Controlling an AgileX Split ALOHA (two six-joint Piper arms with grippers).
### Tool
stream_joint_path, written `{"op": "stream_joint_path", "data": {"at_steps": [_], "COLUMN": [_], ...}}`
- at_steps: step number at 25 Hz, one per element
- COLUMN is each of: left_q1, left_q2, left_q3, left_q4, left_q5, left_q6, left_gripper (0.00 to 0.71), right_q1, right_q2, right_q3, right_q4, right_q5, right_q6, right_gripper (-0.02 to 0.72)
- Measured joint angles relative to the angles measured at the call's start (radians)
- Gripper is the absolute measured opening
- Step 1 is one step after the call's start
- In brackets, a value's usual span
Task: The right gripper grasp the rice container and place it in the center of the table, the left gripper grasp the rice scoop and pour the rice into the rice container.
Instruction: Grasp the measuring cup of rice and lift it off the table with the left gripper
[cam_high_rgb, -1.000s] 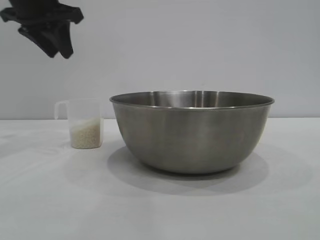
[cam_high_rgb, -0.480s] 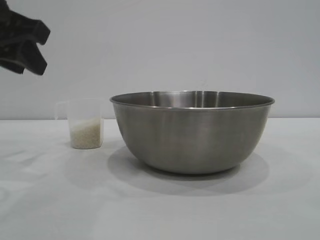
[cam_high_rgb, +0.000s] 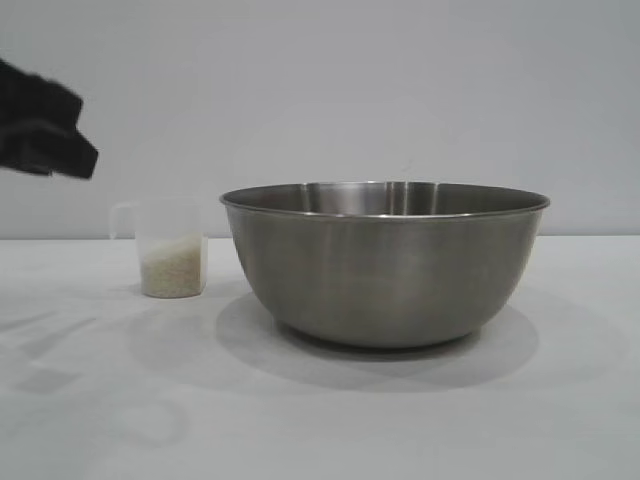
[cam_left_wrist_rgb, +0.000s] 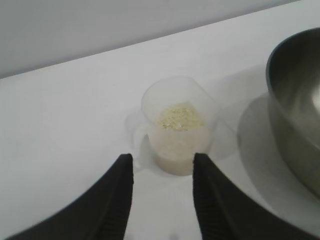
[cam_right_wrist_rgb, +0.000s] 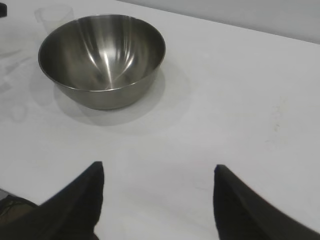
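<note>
Bright even light; soft shadow under rice container (cam_high_rgb: 385, 262), left gripper (cam_high_rgb: 45, 130) blurred

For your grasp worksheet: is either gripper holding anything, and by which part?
Nothing is held. The left gripper is open, short of the scoop; the right gripper is open over bare table.

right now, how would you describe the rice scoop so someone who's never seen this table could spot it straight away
Find the big steel rice container in the middle of the white table. Just to its left in the exterior view, apart from it, stands the rice scoop. It is a small see-through plastic cup with a loop handle, partly filled with pale rice, far smaller than the bowl.
</note>
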Motion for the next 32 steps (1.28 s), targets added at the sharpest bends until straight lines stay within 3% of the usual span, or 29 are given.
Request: {"op": "stream_joint_path", "data": {"at_steps": [18, 30, 32], "left_q1": [0.0, 0.0, 0.0], "left_q2": [0.165, 0.175, 0.174], "left_q3": [-0.222, -0.362, -0.375], "left_q4": [-0.076, -0.089, -0.074], "left_q5": [-0.011, -0.011, -0.009], "left_q6": [0.007, 0.08, 0.08], "left_gripper": [0.229, 0.229, 0.103], "right_q1": [0.0, 0.0, 0.0], "right_q2": [0.0, 0.0, 0.0], "right_q3": [0.0, 0.0, 0.0], "right_q4": [-0.002, -0.003, -0.003], "right_q5": [0.0, 0.0, 0.0], "right_q6": [-0.002, -0.002, -0.002], "right_gripper": [0.44, 0.44, 0.44]}}
